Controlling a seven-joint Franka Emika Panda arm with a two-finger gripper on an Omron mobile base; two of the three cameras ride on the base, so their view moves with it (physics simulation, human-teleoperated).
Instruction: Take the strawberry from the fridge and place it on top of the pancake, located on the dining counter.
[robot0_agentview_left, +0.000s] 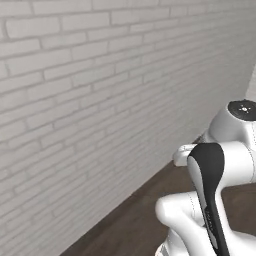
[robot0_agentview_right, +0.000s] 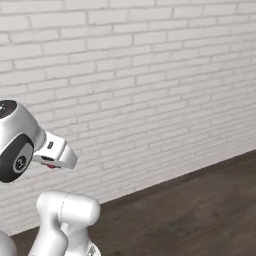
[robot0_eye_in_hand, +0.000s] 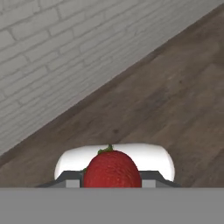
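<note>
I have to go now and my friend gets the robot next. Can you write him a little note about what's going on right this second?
Gripper: shut on the small bright red strawberry, seen in the hand view.
Surroundings: both base views face a white brick wall above a dark brown wood floor.
Done: berry picked up.
Left: drive to the dining counter and set the strawberry on top of the pancake.
</note>
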